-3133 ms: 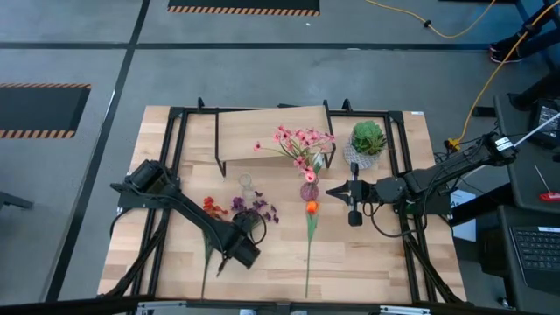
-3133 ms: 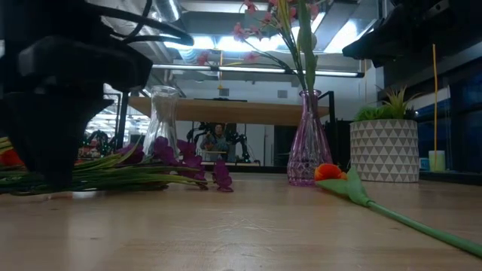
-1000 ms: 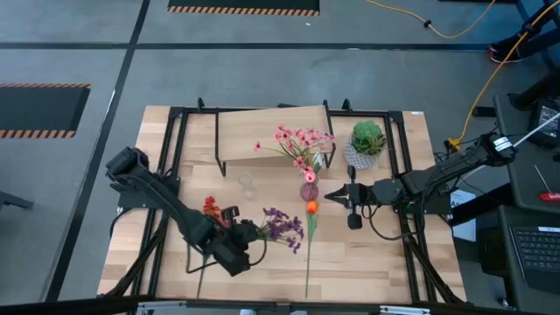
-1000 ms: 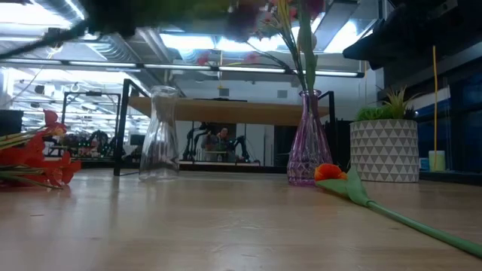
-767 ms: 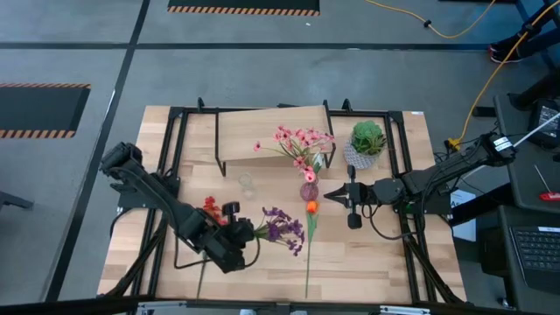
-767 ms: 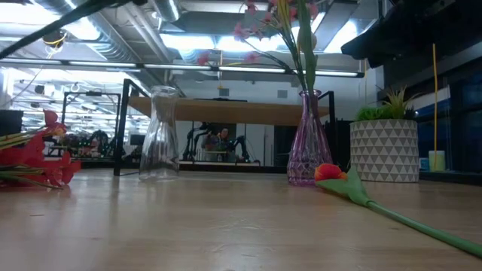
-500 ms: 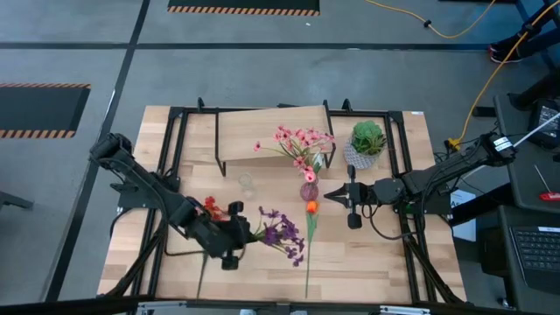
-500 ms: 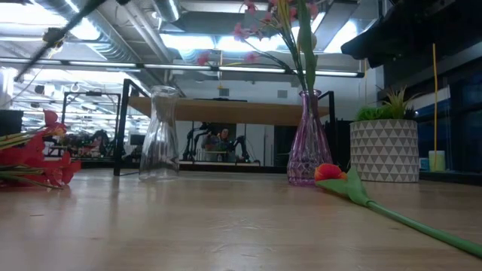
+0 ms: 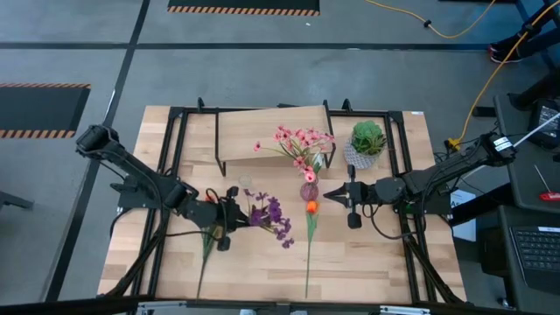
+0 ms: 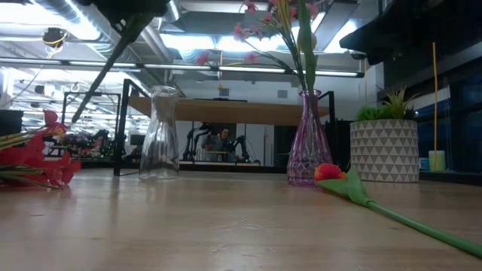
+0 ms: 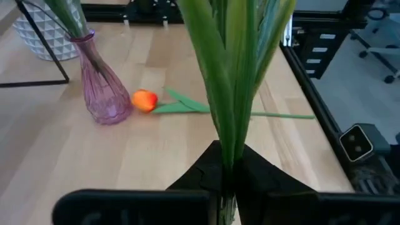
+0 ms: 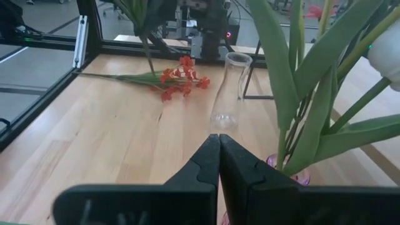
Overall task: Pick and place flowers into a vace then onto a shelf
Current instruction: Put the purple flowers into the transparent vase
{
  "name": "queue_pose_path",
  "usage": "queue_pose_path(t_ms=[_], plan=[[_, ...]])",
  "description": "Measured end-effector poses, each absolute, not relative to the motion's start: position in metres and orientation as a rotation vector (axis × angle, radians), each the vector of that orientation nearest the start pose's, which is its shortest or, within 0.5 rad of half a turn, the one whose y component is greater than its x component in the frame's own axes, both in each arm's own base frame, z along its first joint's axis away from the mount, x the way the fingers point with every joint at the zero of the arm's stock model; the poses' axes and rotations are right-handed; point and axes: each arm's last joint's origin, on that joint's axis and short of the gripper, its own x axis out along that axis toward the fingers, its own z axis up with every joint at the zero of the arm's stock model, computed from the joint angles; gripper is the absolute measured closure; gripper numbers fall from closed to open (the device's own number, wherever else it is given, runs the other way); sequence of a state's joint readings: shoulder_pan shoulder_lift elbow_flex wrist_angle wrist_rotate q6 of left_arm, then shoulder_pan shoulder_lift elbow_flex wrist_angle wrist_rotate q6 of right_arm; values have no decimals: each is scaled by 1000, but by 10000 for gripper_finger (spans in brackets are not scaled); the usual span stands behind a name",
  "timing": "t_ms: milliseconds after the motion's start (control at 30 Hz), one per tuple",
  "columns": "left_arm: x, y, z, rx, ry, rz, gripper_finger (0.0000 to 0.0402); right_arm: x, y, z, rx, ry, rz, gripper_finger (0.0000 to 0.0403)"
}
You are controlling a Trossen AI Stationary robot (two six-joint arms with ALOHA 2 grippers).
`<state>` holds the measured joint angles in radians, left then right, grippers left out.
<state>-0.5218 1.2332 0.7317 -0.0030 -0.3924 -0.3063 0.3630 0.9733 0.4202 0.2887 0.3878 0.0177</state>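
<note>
Purple flowers [image 9: 269,215], gripped by their stems in the closed left end effector [image 9: 229,216], are held clear above the worktop [image 9: 367,254] beside the clear glass vase [image 9: 246,183], seemingly for insertion, while the right end effector [image 9: 337,194], closed and empty, waits farther off.

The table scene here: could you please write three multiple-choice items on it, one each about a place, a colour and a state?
1. Where does the orange flower lie?
A. on the shelf
B. on the table by the purple vase
C. in the clear vase

2. What colour are the blossoms held by the left gripper?
A. purple
B. white
C. yellow

3. How is the clear vase?
A. tipped over
B. upright, holding flowers
C. upright, empty

Answers: 1 B, it rests beside the vase's base; 2 A, the high view shows the purple flowers; 3 C, the low view shows it standing, nothing inside.
</note>
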Motion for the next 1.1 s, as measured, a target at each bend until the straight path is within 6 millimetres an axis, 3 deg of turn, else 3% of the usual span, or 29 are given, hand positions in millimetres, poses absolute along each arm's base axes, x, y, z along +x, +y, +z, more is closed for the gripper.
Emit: queue_pose_path(t_ms=[433, 600, 1100], plan=[[230, -114, 242, -15, 435, -93, 384, 193, 62, 219, -61, 245, -31, 389], [231, -112, 244, -15, 406, -5, 384, 194, 62, 221, 16, 232, -40, 389], [234, -109, 254, -67, 276, 146, 384, 195, 62, 225, -7, 189, -34, 389]])
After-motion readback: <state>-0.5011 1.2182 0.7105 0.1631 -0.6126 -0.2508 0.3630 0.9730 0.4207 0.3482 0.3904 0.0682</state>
